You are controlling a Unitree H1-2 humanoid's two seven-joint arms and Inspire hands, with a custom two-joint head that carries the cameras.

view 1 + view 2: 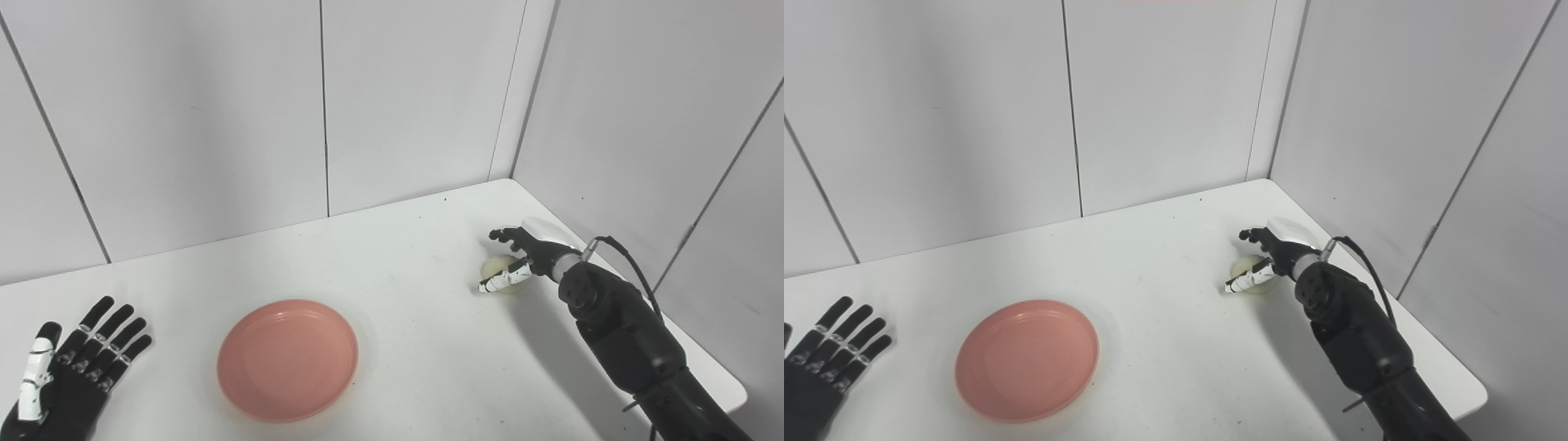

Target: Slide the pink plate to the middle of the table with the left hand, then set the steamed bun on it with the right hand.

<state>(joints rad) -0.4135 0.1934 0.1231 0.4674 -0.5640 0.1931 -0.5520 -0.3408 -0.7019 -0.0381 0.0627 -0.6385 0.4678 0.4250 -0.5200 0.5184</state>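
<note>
The pink plate (pixel 288 359) lies empty on the white table (pixel 398 257), left of the middle near the front. The pale steamed bun (pixel 501 269) sits on the table at the right, toward the back. My right hand (pixel 520 254) is around the bun, fingers curled over its far side and thumb across its near side; the bun rests on the table. My left hand (pixel 67 367) is open and empty, fingers spread, at the front left, well left of the plate.
White panel walls stand behind the table and along its right side, close to the right hand. The right arm (pixel 625 343) lies along the table's right edge. A cable (pixel 631 263) loops off the wrist.
</note>
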